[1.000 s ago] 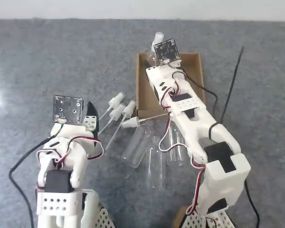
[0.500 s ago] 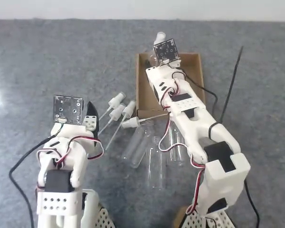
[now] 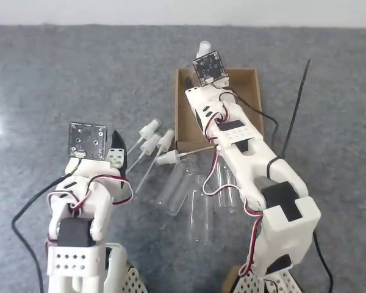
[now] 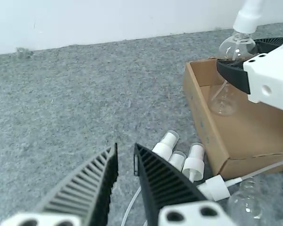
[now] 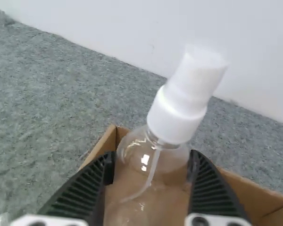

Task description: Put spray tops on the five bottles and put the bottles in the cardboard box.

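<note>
Left of the cardboard box (image 3: 249, 85) lie spray tops (image 3: 151, 141), before it bottles (image 3: 192, 204), perhaps inside a capped bottle (image 5: 165, 141).

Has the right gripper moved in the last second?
Yes, slightly. In the high view the right gripper, jaws opening around the clear bottle with a white spray top, shifted toward the left-arm-side wall of the brown cardboard box.

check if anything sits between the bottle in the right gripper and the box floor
Nothing visible does. The right gripper is letting go of the capped bottle in the far end of the cardboard box, and the floor beneath it looks bare.
</note>
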You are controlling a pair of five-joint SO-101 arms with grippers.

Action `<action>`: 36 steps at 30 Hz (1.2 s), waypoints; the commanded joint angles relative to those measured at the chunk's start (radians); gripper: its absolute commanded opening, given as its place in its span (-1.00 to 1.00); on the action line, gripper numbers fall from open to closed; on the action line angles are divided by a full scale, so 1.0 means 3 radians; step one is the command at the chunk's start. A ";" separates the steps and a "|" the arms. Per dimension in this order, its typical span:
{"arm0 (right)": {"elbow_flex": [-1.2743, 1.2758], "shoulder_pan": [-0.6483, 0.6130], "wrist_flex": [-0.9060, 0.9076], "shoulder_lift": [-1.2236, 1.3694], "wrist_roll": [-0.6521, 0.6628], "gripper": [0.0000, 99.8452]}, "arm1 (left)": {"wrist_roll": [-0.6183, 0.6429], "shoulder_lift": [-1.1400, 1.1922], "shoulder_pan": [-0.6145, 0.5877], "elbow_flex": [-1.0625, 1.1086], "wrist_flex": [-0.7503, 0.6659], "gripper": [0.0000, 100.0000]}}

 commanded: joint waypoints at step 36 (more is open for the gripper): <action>-0.0159 -0.0115 0.0228 -0.0013 0.0072 -0.43 | 0.0005 0.0005 -0.0036 -0.0074 -0.0072 -0.90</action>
